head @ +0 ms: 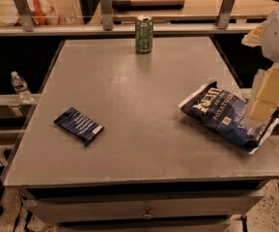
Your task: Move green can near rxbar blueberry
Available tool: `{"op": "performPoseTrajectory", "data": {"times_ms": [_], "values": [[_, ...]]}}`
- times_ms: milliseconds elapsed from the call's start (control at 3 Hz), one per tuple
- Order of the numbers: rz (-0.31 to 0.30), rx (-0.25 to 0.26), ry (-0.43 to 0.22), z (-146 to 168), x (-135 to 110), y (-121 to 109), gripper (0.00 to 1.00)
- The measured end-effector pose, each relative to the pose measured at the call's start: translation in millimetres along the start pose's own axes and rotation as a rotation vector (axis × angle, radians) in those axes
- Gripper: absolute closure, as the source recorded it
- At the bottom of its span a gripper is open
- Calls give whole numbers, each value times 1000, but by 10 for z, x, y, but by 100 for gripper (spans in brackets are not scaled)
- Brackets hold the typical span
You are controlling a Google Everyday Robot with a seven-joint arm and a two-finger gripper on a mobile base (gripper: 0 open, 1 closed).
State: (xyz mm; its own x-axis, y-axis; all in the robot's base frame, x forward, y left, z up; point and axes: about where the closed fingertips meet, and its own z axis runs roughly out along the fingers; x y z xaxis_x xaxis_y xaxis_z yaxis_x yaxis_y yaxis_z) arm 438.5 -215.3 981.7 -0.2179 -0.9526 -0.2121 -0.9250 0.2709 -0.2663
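Note:
The green can (144,34) stands upright at the far middle edge of the grey table (139,95). It has a silver top and pale markings. The rxbar blueberry (78,125), a small flat dark blue wrapper with white text, lies at the front left of the table. My gripper (267,100) hangs at the right edge of the camera view, above the right end of a chip bag. It is far from both the can and the bar, and it holds nothing that I can see.
A large dark blue-and-white potato chip bag (221,115) lies at the right of the table. A clear water bottle (20,87) stands on a low ledge to the left. A rail with metal posts (105,8) runs behind the table's far edge.

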Motion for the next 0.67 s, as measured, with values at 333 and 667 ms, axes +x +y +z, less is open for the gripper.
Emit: {"op": "performPoseTrajectory", "data": {"times_ms": [333,667], "values": [[6,8,-1,-22,9,-10,0],[4,20,-58,61,-77,-251,0]]}}
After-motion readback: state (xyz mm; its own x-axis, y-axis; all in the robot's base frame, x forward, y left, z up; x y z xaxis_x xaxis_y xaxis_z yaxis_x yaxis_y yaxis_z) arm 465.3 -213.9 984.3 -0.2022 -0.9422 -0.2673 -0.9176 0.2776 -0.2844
